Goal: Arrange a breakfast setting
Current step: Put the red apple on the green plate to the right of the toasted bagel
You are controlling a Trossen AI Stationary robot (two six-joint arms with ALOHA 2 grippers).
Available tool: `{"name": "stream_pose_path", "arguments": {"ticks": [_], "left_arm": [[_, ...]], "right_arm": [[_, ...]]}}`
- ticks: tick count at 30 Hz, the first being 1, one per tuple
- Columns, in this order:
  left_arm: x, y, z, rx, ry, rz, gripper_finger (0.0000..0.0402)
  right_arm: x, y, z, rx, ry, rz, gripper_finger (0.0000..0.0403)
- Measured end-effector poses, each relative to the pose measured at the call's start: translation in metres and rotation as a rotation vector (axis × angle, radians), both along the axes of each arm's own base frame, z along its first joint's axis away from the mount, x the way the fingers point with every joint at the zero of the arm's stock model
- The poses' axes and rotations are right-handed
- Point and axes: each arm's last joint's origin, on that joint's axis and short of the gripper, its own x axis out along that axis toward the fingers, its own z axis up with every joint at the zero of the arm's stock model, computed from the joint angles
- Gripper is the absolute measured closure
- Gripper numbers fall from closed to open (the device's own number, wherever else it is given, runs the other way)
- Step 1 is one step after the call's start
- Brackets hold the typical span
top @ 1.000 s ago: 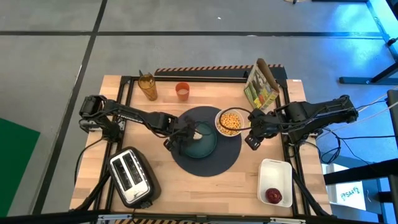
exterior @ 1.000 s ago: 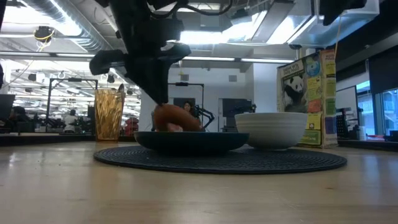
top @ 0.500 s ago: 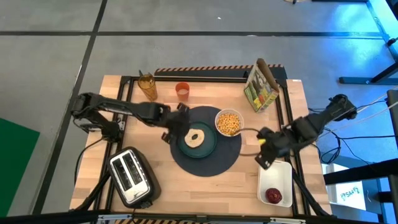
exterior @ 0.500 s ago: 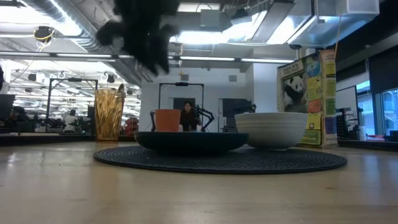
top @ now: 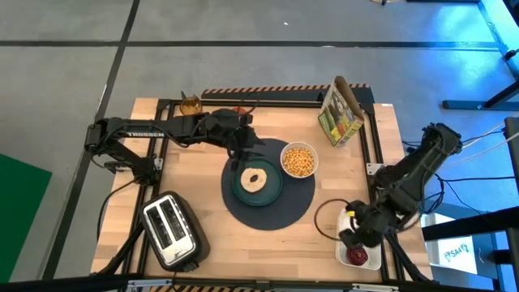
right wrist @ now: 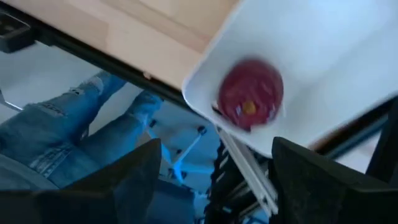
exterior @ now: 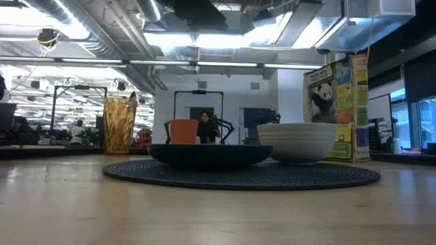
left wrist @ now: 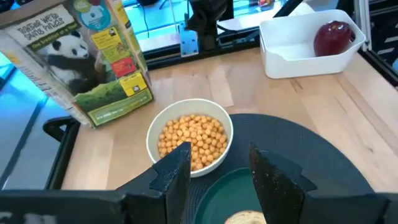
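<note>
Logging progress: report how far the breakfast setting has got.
Done: bagel on the teal plate, cereal-filled white bowl beside it on the mat. In hand: open right gripper above the red fruit in the tray. Left: fruit, orange cup, glass.

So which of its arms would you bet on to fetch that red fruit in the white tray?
The right one, probably. Its right gripper, fingers open, already hangs over the white tray beside the red fruit. The left gripper is far across the table, near the teal plate.
</note>
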Motion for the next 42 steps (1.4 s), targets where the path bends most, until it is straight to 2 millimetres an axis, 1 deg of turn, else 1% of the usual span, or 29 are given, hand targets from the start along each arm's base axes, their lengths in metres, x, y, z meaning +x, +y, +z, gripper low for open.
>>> {"name": "stream_pose_path", "arguments": {"ticks": [2,5,11,14,19,23,27,36,42], "left_arm": [[0.0,0.0,0.0,0.007,0.0,-0.005,0.0245],[0.0,0.0,0.0,0.026,0.002,-0.013,0.0245],[0.0,0.0,0.0,0.026,0.003,-0.012,0.0245],[0.0,0.0,0.0,0.029,0.004,-0.006,0.0245],[-0.001,0.0,-0.002,0.027,0.019,0.0,0.0245],[-0.001,-0.002,-0.003,0.024,0.029,-0.004,0.0245],[-0.001,-0.006,-0.003,0.024,0.035,-0.018,0.0245],[-0.001,-0.01,-0.004,0.023,0.05,-0.029,0.0245],[-0.001,-0.01,-0.005,0.022,0.056,-0.029,0.0245]], "right_arm": [[-0.005,0.006,-0.002,-0.004,0.034,-0.017,0.0123],[-0.006,0.016,-0.011,-0.028,0.086,-0.032,0.0162],[0.005,0.033,-0.029,-0.06,0.105,-0.042,0.0235],[0.009,0.038,-0.041,-0.098,0.135,-0.036,0.026],[0.013,0.043,-0.052,-0.132,0.157,-0.015,0.029],[0.014,0.045,-0.059,-0.164,0.197,0.002,0.0303],[0.013,0.045,-0.064,-0.173,0.238,0.035,0.0306],[0.015,0.048,-0.066,-0.161,0.233,0.05,0.0307],[0.014,0.049,-0.078,-0.119,0.234,0.055,0.0307]]}}
